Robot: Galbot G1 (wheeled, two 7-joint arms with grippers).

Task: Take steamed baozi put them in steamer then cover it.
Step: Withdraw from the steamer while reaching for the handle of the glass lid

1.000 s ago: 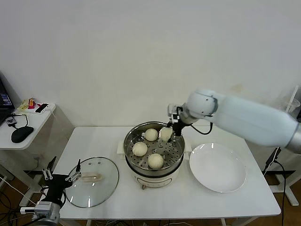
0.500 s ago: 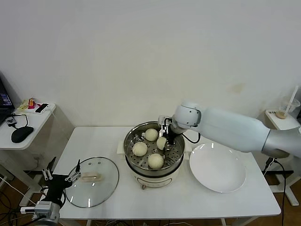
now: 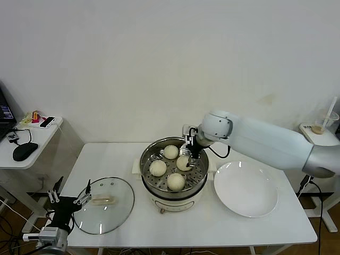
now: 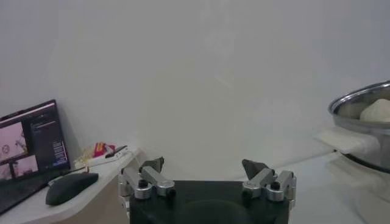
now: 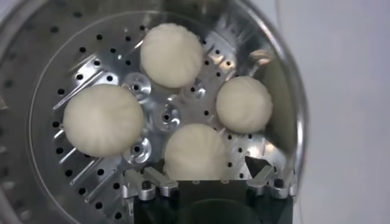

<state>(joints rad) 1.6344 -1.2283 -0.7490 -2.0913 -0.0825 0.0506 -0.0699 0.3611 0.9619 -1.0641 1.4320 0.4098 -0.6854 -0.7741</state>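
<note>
The steamer (image 3: 143, 166) stands mid-table with four baozi on its perforated tray (image 5: 91, 67): one at the back (image 3: 170, 152), one on the left (image 3: 158, 168), one at the front (image 3: 176, 181) and one on the right (image 3: 184, 162). My right gripper (image 3: 188, 151) hangs just above that right bun (image 5: 195, 152), jaws open wider than the bun, not touching it. The glass cover (image 3: 103, 204) with its cream handle lies flat on the table to the steamer's left. My left gripper (image 3: 68, 197) is parked open at the cover's left edge.
An empty white plate (image 3: 245, 188) lies to the right of the steamer. A side table (image 3: 32, 133) with a mouse and small items stands at the far left. The left wrist view shows the steamer's rim (image 4: 359, 109), a laptop (image 4: 30, 149) and a mouse (image 4: 70, 185).
My right gripper carried the fourth bun from the steamer's back rim down onto the tray, opened and let it go. The left arm has not moved.
</note>
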